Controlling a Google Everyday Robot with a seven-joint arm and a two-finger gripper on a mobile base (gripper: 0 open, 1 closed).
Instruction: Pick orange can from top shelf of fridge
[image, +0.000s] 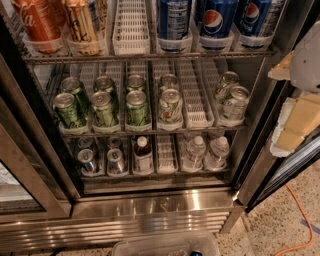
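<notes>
spotted the jaws closest, a white-and-beige blur at the right edge, just outside the fridge (150, 207); they were wide open. found the orange can (82, 22) far left of them and higher, upright on the top shelf (150, 57), a red can (37, 25) on its far side. noted blue pepsi cans (217, 20) between can and jaws, green cans (105, 107) one rack lower.

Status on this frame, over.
Gripper at right edge, outside fridge. Orange can on top shelf, beside Coca-Cola can, untouched. Nothing in front of it.
</notes>
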